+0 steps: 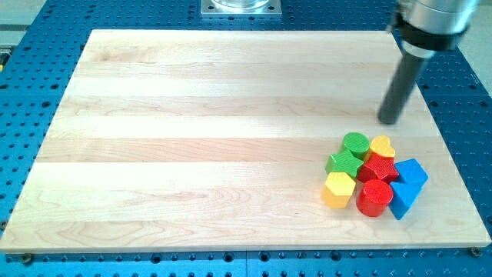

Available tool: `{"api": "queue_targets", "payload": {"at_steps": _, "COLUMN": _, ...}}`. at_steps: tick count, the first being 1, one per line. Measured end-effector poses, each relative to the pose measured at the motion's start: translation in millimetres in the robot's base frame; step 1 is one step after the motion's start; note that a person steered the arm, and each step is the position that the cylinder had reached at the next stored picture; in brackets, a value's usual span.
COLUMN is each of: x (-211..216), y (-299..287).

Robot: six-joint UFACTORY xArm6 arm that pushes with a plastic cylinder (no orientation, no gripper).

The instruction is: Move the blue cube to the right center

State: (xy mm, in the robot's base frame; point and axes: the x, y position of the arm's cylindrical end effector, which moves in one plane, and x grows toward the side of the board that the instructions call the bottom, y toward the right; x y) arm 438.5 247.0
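Now | my tip above cluster, apart | blue cube at cluster's right, near right-ctr, bit low | no claw, state n/a | push pending

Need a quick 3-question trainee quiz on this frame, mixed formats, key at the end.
1. True or false: my tip touches the green cylinder.
2. Which block lies nearest the view's left in the cluster? A) yellow hexagon B) red cylinder C) yellow heart
3. Fill in: the two blue blocks sit on the cluster's ____ side in the view.

Key: 1 false, the tip stands apart, above the cluster; 2 A; 3 right.
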Motion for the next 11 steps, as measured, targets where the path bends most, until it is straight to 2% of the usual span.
{"api": "queue_targets", "payload": {"at_steps": 1, "x": 91, "y": 27}}
{"api": "queue_targets", "payload": {"at_steps": 2, "x": 135, "y": 15}}
{"api": "queue_targets", "payload": {"at_steps": 3, "x": 125, "y": -25}}
{"api": "queue_targets", "payload": {"at_steps": 4, "x": 94, "y": -56}}
{"api": "queue_targets", "payload": {"at_steps": 5, "x": 79, "y": -46}}
{"api": "queue_targets", "payload": {"at_steps": 6, "x": 45, "y": -47}}
{"api": "queue_targets", "payload": {"at_steps": 8, "x": 41, "y": -40}}
{"api": "queue_targets", "payload": {"at_steps": 10, "x": -44, "y": -34}}
{"api": "queue_targets", "payload": {"at_steps": 11, "x": -12, "y": -32}}
